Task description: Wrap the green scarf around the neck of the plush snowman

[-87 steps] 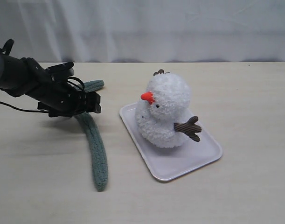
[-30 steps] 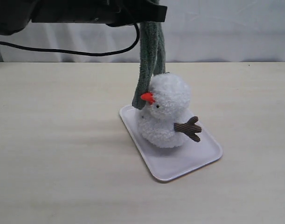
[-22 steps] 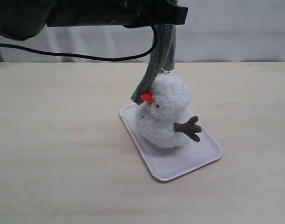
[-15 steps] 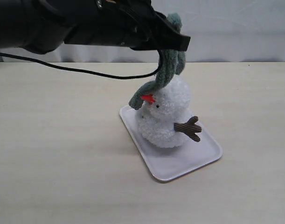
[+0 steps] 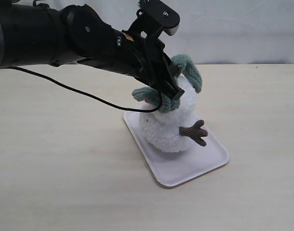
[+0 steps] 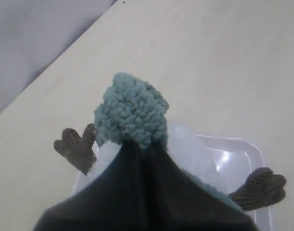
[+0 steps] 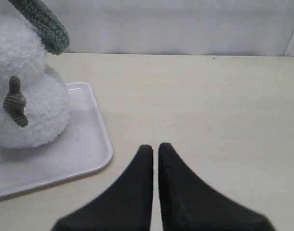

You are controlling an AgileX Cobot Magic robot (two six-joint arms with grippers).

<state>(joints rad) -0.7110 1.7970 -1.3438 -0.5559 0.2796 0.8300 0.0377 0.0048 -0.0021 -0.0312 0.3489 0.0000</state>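
Green scarf (image 5: pixel 191 72) is draping over the plush snowman (image 5: pixel 168 132); left claw (image 5: pixel 168 98), clamping it, seemingly needs lowering around the neck (image 7: pixel 42 67)

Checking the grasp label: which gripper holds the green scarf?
The left gripper, shut on the green scarf over the plush snowman; the right gripper is shut and empty.

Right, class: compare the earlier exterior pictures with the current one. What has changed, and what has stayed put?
The left gripper, shut on the green scarf, lifted it off the table, carried it to the right and lowered it onto the plush snowman, so the scarf now drapes over its head. The snowman and its white tray stayed in place.
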